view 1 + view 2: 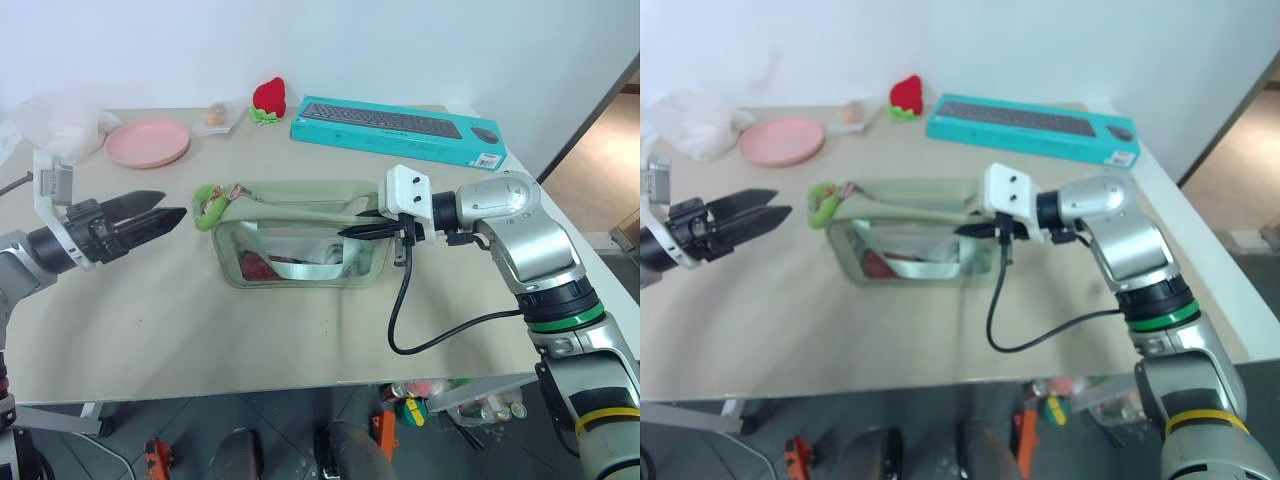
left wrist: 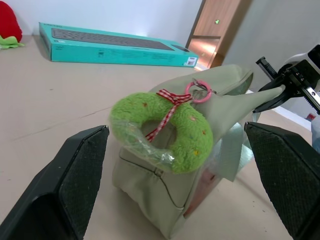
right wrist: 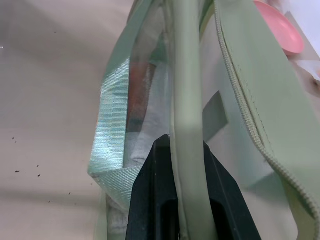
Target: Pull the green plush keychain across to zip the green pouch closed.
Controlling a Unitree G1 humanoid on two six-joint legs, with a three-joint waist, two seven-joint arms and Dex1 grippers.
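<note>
The right gripper (image 1: 352, 231) pinches the pouch's top rim. The left gripper (image 1: 172, 215), fingers wide, hovers beside the keychain (image 1: 210, 207); next it must close on it, I'd say.

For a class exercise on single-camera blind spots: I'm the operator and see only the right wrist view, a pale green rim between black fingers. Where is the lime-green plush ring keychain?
Observer: The lime-green plush ring keychain hangs at the end of the sage-green clear-sided pouch nearest the left gripper, opposite the right gripper, which is shut on the green top rim.
Operator: Is the left gripper holding it?
Observer: No. Its jaws are open, short of the keychain.
Operator: What's behind the pouch?
Observer: A long teal keyboard box lies along the table's far edge.
</note>
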